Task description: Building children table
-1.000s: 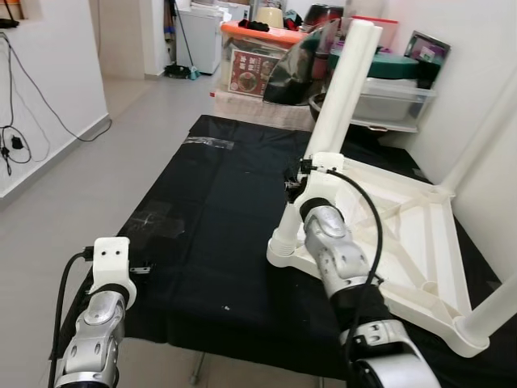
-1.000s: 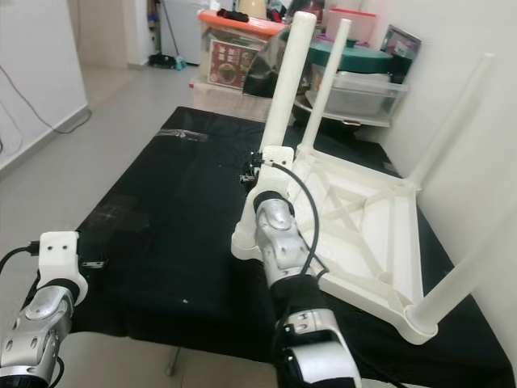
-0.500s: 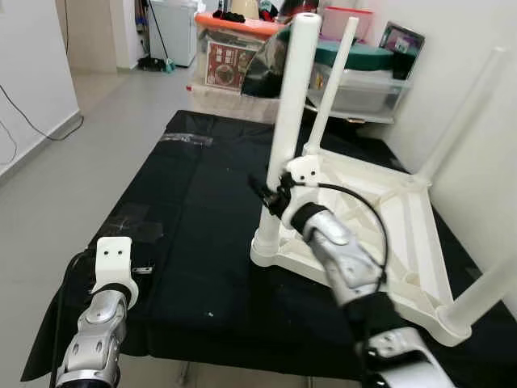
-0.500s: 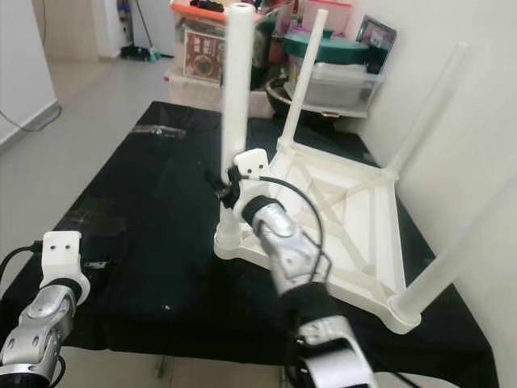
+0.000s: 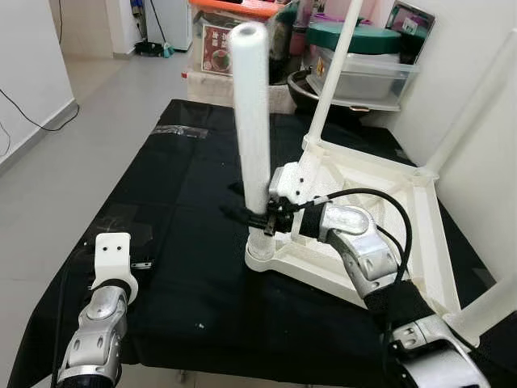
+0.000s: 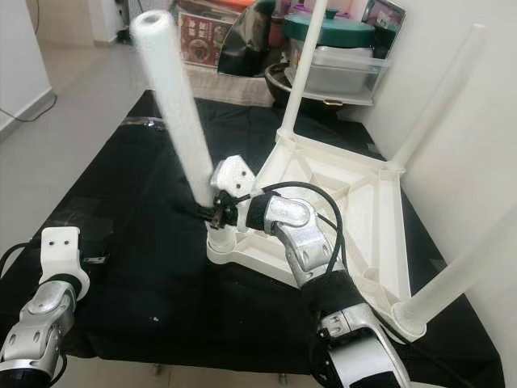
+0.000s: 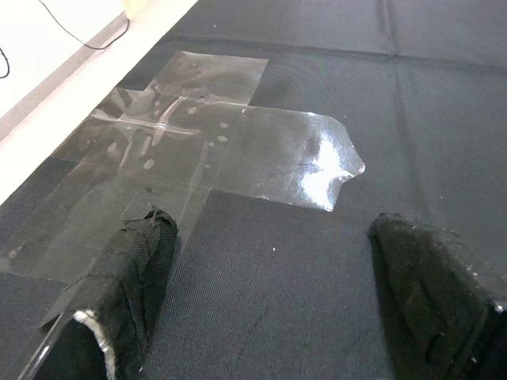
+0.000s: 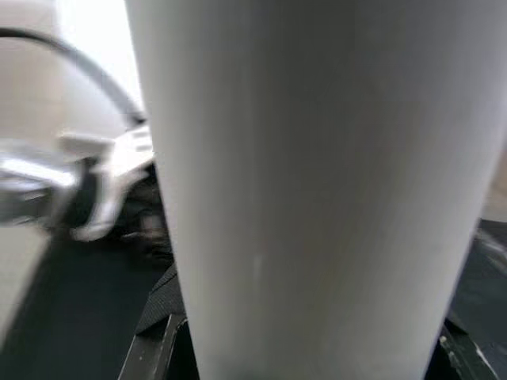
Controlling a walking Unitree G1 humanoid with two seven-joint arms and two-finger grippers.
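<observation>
A small white table point(image 5: 380, 218) lies upside down on a black cloth point(image 5: 186, 210) that covers a low surface. Its flat top rests on the cloth, on the robot's right half, and its legs stick up into the air. One side of the table sits close to the white wall point(image 5: 477, 105) on the right.

The right gripper point(image 5: 252, 220) reaches across from the right and is closed around the near leg point(image 5: 252, 121), low down, just above the corner socket point(image 5: 262, 250) where the leg goes in. The leg is thick, white and round, and it leans a little toward the left at the top. In the right wrist view the leg point(image 8: 317, 182) is very close, with a black finger point(image 8: 154, 348) showing at its side.

The left gripper point(image 7: 277, 309) hovers low over the cloth near the front left edge. Its two fingers point(image 7: 135, 269) are spread wide apart and it holds nothing. Just ahead of it, shiny clear tape point(image 7: 214, 142) is stuck flat on the cloth.

The left half of the cloth is bare, so there is open room there. Grey floor point(image 5: 73, 129) runs along the left edge of the cloth. Behind the far edge, plastic boxes point(image 5: 363, 69) are stacked up close together.
</observation>
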